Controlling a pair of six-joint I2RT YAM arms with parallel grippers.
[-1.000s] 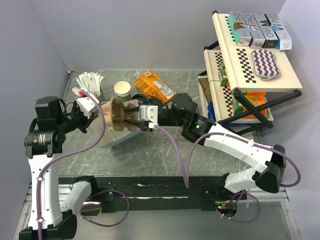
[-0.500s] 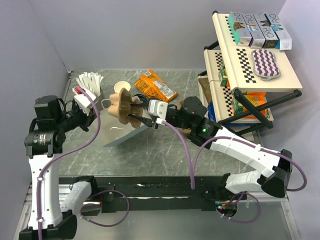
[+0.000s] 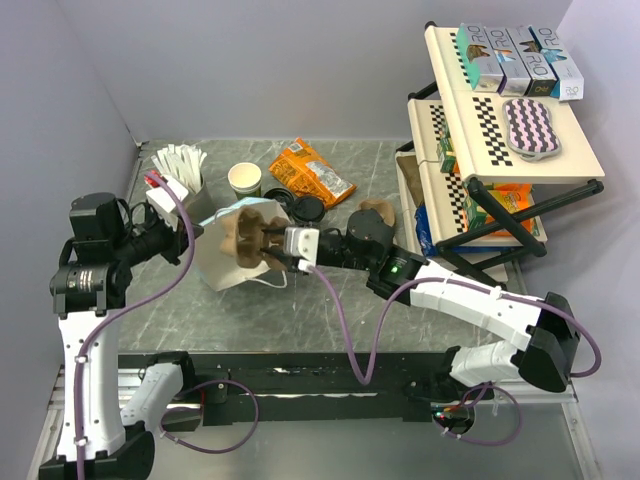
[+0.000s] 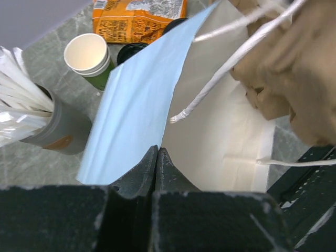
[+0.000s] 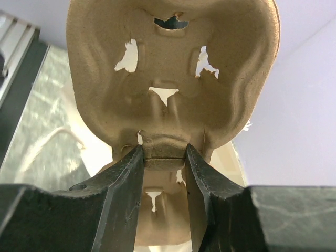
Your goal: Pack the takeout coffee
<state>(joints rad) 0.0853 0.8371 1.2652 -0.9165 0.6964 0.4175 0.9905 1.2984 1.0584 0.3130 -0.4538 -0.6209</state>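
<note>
My left gripper (image 3: 197, 231) (image 4: 157, 150) is shut on the edge of a white paper bag (image 3: 222, 268) (image 4: 136, 100) and holds its mouth up and open. A brown pulp cup carrier (image 3: 247, 238) (image 5: 173, 68) (image 4: 299, 79) sits at that mouth, with my right gripper (image 3: 272, 250) (image 5: 164, 152) shut on its centre ridge. Just behind the bag show two round black lids (image 3: 283, 197) (image 4: 131, 51). I cannot tell whether either one tops the takeout coffee, since the bag hides what is below them.
A lidless white-and-green cup (image 3: 245, 179) (image 4: 86, 52) and a grey cup of white sticks (image 3: 183, 170) (image 4: 47, 128) stand at the back left. An orange snack bag (image 3: 310, 172) lies behind. A tilted shelf rack (image 3: 500, 150) fills the right. Another brown carrier (image 3: 376, 214) lies by the right arm.
The right gripper has brought the carrier down into the bag's mouth. The bag still stands raised and open.
</note>
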